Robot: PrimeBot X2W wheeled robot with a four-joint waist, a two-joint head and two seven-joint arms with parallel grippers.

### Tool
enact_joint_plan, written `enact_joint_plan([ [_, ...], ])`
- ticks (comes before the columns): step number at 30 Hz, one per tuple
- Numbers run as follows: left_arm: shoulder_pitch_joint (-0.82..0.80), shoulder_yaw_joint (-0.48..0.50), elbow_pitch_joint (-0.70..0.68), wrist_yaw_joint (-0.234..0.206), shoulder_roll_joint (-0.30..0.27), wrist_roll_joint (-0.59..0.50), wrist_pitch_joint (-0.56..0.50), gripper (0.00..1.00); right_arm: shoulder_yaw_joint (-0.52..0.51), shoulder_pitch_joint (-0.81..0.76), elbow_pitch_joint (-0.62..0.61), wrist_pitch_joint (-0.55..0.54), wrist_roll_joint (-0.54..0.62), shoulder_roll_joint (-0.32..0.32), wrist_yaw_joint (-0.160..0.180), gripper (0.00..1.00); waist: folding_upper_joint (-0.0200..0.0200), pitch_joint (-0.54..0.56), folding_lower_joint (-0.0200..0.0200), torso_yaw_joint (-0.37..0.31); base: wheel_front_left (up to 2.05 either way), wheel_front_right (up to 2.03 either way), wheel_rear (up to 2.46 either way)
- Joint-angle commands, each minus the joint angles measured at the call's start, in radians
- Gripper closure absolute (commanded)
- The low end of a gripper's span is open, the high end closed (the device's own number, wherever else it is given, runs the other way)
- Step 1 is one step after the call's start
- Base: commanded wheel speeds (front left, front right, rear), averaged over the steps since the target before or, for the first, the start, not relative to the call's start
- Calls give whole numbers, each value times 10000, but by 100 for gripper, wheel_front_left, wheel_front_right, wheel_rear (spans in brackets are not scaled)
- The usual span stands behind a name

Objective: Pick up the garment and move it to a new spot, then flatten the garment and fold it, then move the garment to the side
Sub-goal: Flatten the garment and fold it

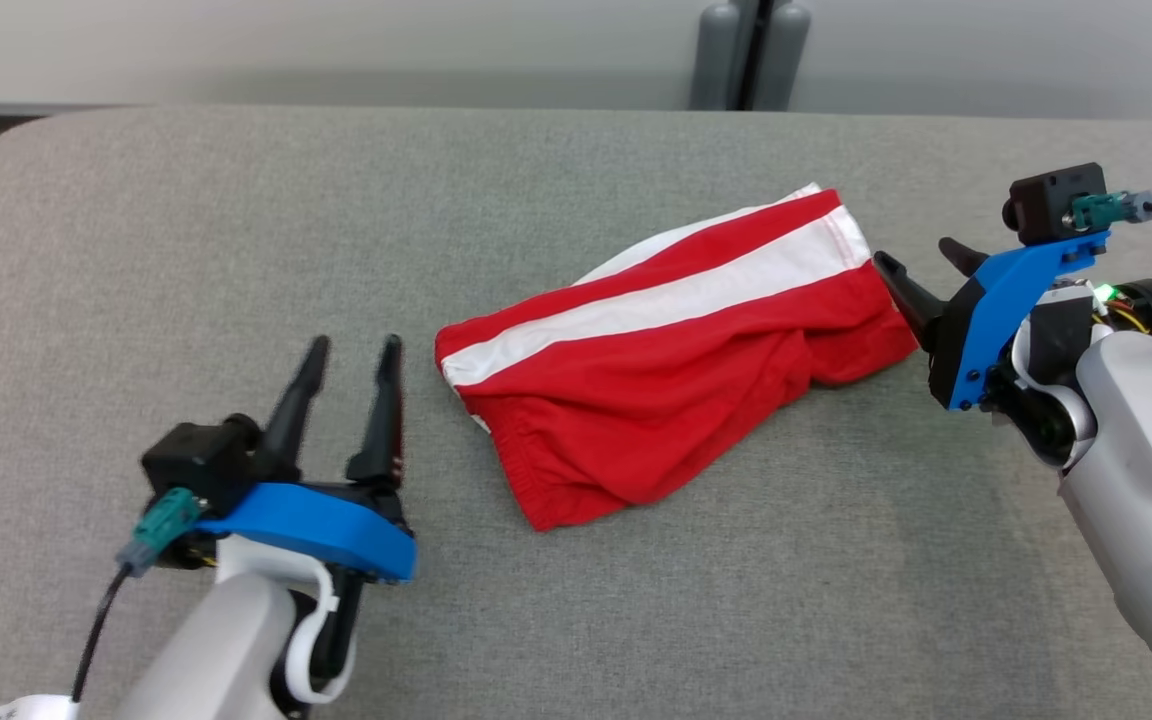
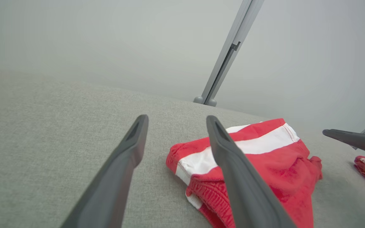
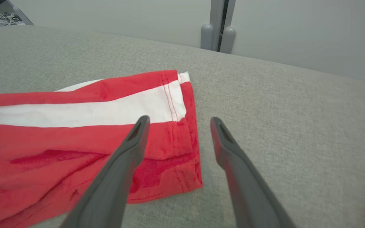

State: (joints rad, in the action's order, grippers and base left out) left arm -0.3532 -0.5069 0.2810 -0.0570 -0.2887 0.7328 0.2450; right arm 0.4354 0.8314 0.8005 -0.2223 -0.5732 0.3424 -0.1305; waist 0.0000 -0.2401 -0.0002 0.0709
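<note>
**Shorts lie between two wide, empty pincers**

The red shorts (image 1: 676,370), with a white stripe along one side, lie loosely doubled and rumpled on the grey surface (image 1: 236,220), stretched between the two pincers.

The left pincer (image 1: 356,345) stands wide and holds nothing. The elastic waistband end lies just ahead of its fingertips and off to their right, near but apart.

The right pincer (image 1: 914,252) is spread wide too, and is also empty. In its wrist view, the stitched leg hem sits under the finger nearer the shorts, and the other finger hangs over bare surface. Whether the near finger touches the cloth I cannot tell.

The shorts look thin, light and limp. They would likely sag and drape from any hold, and the layers may slide over each other, so a shallow pinch could catch only the top one. They do not look fragile.

The firmest holds are probably the thick sewn edges:
- the waistband corner for the left pincer
- the hem corner for the right pincer

Held there, both layers should rise together and pull taut. Dragging the shorts over the woven surface would probably bunch them, so lifting them clear looks safer.
</note>
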Motion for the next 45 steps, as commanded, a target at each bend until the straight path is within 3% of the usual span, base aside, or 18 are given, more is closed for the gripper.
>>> enact_joint_plan([
  [1,10,64,-29,-50,-73,-63,47,0,-34,-54,-35,9,-5,34,-7,0,0,115,2,-109,0,0,0],
  [8,-50,1057,-242,-108,-326,-1071,199,0,-731,-110,-126,-178,-103,-123,-7,0,0,-164,2,57,0,0,0],
  [17,-298,1603,-417,285,110,-1856,206,0,-1865,927,888,236,376,-487,-7,0,0,-1404,2,843,0,0,0],
  [24,-191,1791,-246,710,691,-2243,208,0,-2408,1434,2327,210,1270,-550,-7,0,0,-1668,2,1374,0,0,0],
  [32,-141,1982,67,1029,979,-2626,208,0,-3121,1556,4387,-242,2403,-923,6,0,0,-1623,2,1465,0,0,0],
  [33,-138,2004,95,1052,1010,-2677,208,0,-3171,1568,4498,-343,2453,-1036,6,15,0,-1607,2,1438,0,0,0],
  [35,-122,2049,139,1101,1047,-2757,209,0,-3183,1629,4558,-267,2581,-1195,0,100,0,-1558,2,1371,0,0,0],
  [38,-71,2130,211,1188,1069,-2862,209,0,-3193,1635,4272,102,2511,-1414,-5,100,0,-1426,2,1222,0,0,0],
  [45,255,2268,200,1156,975,-3035,209,0,-3124,1133,3439,830,2389,-923,-3,100,0,-895,2,710,0,0,0],
])
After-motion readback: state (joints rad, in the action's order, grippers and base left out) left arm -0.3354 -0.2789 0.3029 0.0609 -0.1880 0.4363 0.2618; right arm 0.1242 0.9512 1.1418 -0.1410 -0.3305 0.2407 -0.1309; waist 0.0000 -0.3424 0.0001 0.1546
